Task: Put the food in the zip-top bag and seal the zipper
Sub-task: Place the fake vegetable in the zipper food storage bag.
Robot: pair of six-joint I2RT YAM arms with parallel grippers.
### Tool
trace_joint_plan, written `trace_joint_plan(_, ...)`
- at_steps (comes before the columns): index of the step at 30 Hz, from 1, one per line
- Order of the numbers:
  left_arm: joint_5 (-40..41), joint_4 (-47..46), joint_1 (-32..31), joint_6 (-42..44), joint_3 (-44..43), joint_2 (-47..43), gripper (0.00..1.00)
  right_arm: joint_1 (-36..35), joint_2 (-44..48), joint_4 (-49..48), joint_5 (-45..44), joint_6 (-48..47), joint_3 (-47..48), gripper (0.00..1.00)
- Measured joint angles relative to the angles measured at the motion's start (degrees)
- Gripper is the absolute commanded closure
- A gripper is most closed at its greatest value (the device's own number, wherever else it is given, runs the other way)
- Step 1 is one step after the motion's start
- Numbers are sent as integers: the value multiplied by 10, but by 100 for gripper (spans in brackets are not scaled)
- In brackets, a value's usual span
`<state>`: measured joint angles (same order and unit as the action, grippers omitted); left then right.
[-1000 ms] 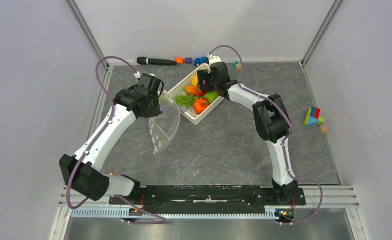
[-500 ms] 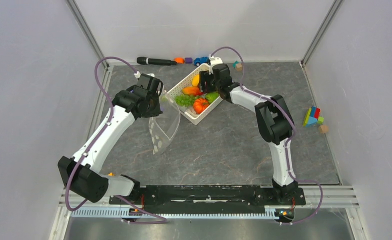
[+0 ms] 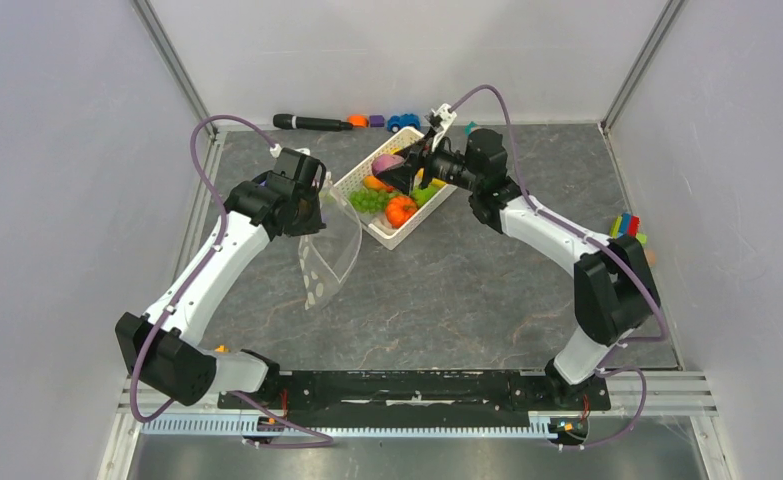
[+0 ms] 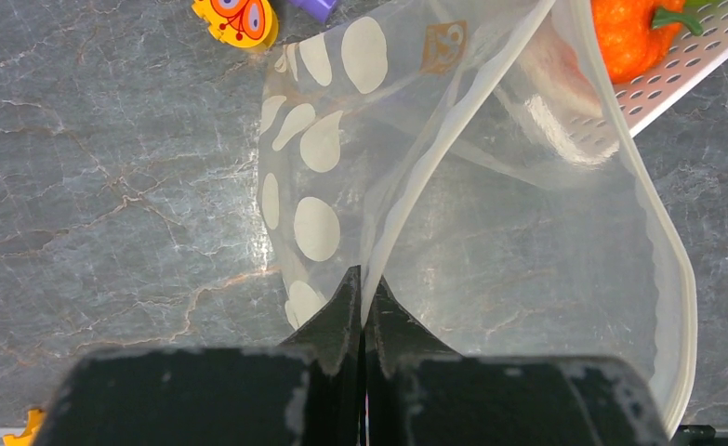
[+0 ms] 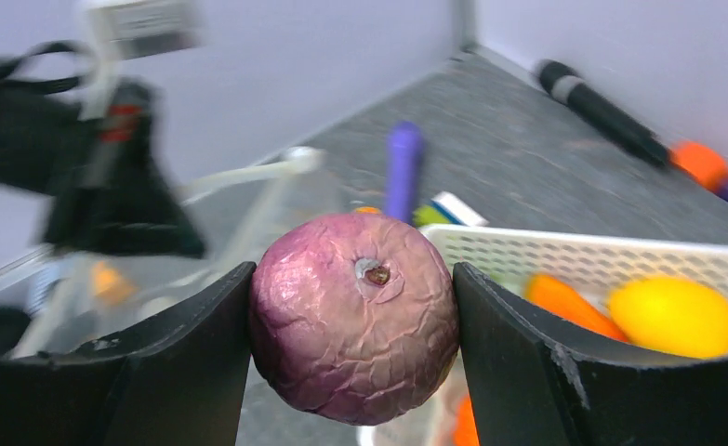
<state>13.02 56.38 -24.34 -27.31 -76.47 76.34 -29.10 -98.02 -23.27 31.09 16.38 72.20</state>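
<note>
The zip-top bag (image 3: 327,255) is clear with white dots and hangs from my left gripper (image 3: 312,205), which is shut on one lip (image 4: 364,283). Its mouth gapes open, and the zipper (image 4: 662,251) runs along the free lip. My right gripper (image 3: 399,170) is shut on a purple wrinkled ball of food (image 5: 355,316) and holds it in the air over the white basket (image 3: 392,240). The purple piece (image 3: 387,161) sits to the right of the bag. Green grapes (image 3: 367,200), an orange-red piece (image 3: 401,210) and a yellow piece (image 5: 676,316) lie in the basket.
A black microphone (image 3: 312,122), a blue toy car (image 3: 402,121) and small orange and purple bits (image 3: 357,120) line the back wall. Coloured blocks (image 3: 625,235) sit at the right edge. A yellow-orange toy (image 4: 237,19) lies on the grey mat beside the bag.
My right gripper closed on the purple piece in the basket and lifted it out, the arm swinging up and rightward. The left arm and the bag have stayed put.
</note>
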Motion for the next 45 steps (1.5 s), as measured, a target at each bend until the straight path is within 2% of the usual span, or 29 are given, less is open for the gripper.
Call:
trace_joint_plan(4, -3, -2, 0, 0, 0, 0, 98, -24, 35, -98, 108, 39, -56, 58)
trace_joint_plan(8, -11, -6, 0, 0, 0, 0, 98, -57, 40, -160, 177, 71, -82, 58)
trace_joint_plan(17, -19, -9, 0, 0, 2, -3, 98, -112, 40, -182, 222, 68, -83, 59)
trace_joint_plan(22, -29, -10, 0, 2, 5, -10, 98, -138, 35, -37, 144, -39, -41, 59)
trace_joint_plan(29, -42, -13, 0, 8, 8, -19, 98, -167, 34, 71, 45, -122, -20, 54)
trace_joint_plan(38, -63, -20, 0, 13, 9, -26, 98, -186, 33, 190, -131, -185, 12, 33)
trace_joint_plan(45, -77, -27, 0, 18, 10, -26, 98, -197, 27, 244, -203, -206, 31, 8)
